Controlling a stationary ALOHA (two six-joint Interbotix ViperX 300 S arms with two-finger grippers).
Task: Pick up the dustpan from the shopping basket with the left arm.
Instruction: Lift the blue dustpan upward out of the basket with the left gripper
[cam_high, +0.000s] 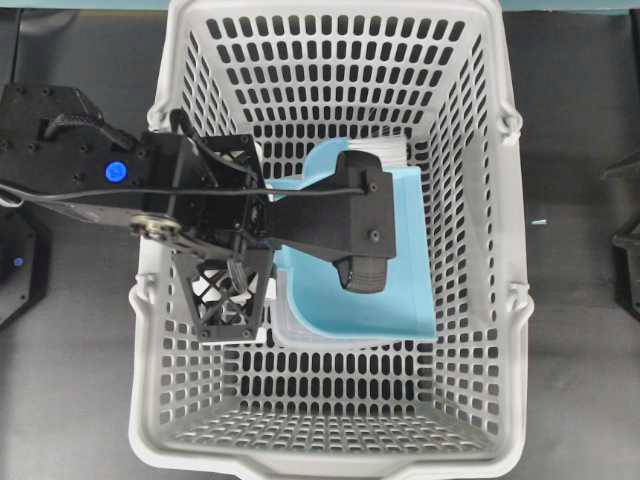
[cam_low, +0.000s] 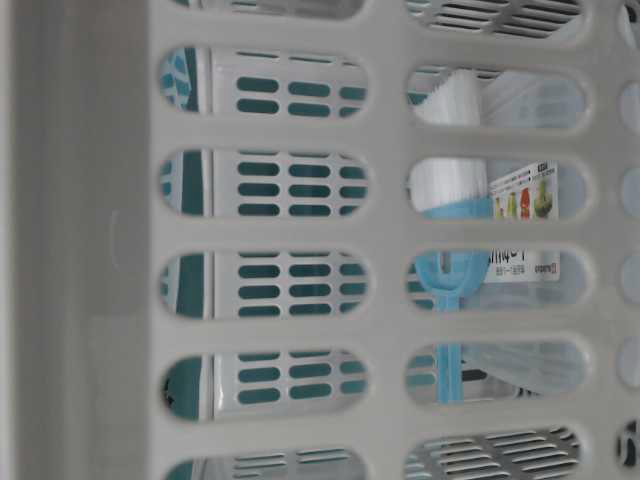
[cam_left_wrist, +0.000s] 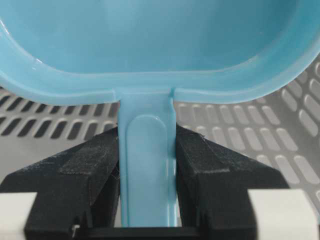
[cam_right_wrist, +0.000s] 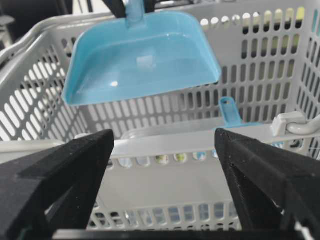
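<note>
Left gripper (cam_left_wrist: 147, 165) pads clamping dustpan (cam_left_wrist: 150, 50) handle, above basket (cam_left_wrist: 280, 145) floor

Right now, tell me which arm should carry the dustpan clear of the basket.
Left. The left gripper is clamped on the handle of the dustpan, which hangs above the floor of the basket. The right gripper is open, empty, outside the basket.

Dark desk under even light
The desk (cam_high: 580, 400) has a matte black top, with a thin teal strip (cam_high: 570, 5) along its far edge.
</note>
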